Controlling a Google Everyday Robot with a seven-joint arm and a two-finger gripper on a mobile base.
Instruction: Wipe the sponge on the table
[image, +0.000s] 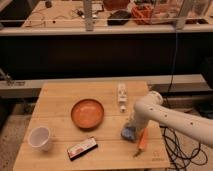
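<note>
The small blue sponge (128, 133) rests on the light wooden table (60, 100) near its right front part. My gripper (131, 127) comes down on the sponge from above at the end of the white arm (170, 116) that reaches in from the right. It is shut on the sponge and hides the sponge's top. An orange carrot (142, 141) lies just right of the sponge, touching or nearly touching it.
An orange bowl (87, 113) sits mid-table, and a white cup (40, 138) stands at the front left. A dark red-and-white box (82, 148) lies near the front edge. Behind the sponge is a small white bottle (121, 95). Cables trail on the floor at the right, and a cluttered workbench (75, 15) stands behind.
</note>
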